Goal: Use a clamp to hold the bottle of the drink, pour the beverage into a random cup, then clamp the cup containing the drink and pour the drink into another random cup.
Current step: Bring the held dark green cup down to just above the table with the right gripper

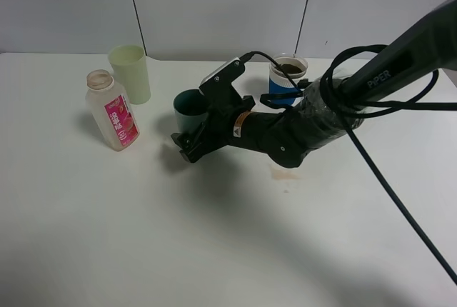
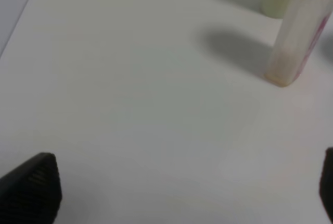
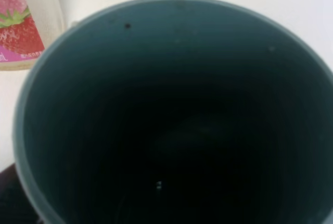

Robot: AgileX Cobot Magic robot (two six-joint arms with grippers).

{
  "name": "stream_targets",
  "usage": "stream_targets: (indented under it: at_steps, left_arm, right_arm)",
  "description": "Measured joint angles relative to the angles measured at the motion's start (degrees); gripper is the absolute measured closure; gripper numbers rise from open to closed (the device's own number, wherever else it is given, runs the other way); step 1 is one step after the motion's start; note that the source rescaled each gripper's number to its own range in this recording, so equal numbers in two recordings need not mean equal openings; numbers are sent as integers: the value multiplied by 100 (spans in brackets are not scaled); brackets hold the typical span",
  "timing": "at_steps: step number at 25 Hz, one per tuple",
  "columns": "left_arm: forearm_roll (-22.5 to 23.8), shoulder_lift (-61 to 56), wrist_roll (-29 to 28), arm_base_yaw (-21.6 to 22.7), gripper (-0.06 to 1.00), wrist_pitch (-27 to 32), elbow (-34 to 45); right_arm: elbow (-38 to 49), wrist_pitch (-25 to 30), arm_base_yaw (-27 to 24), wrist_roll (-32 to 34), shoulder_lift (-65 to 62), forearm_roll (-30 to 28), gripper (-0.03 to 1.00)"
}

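Teal cup (image 1: 189,109): on table (image 1: 143,235), looks empty, right hand (image 1: 187,144) around it, grip uncertain. Blue-banded cup (image 1: 285,78): holds dark drink (image 1: 291,68). Bottle (image 1: 112,110): set down. Left hand (image 2: 171,193): open, idle. Both pours apparently done.

This looks like a robotics lab or test room, not a home. A plain white table (image 1: 214,250) stands against bare pale grey wall panels (image 1: 214,7) split by thin dark seams. A bulky black robot arm (image 1: 371,78) lettered "PIPER", with loose black cables (image 1: 400,200) trailing over the tabletop, works among a few props: plastic tumblers and a small translucent plastic bottle with a pink label (image 1: 113,111).
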Motion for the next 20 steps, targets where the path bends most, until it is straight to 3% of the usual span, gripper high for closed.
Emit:
stream_targets:
  at_steps: [3, 7, 14, 20]
  left_arm:
    - [0, 0, 0, 0, -6, 0, 0]
    - [0, 0, 0, 0, -6, 0, 0]
    - [0, 0, 0, 0, -6, 0, 0]
    - [0, 0, 0, 0, -6, 0, 0]
  right_arm:
    - [0, 0, 0, 5, 0, 0, 0]
    - [0, 107, 0, 5, -133, 0, -3]
    - [13, 942, 0, -22, -1238, 0, -3]
    - [13, 1476, -185, -453, -2305, 0, -3]
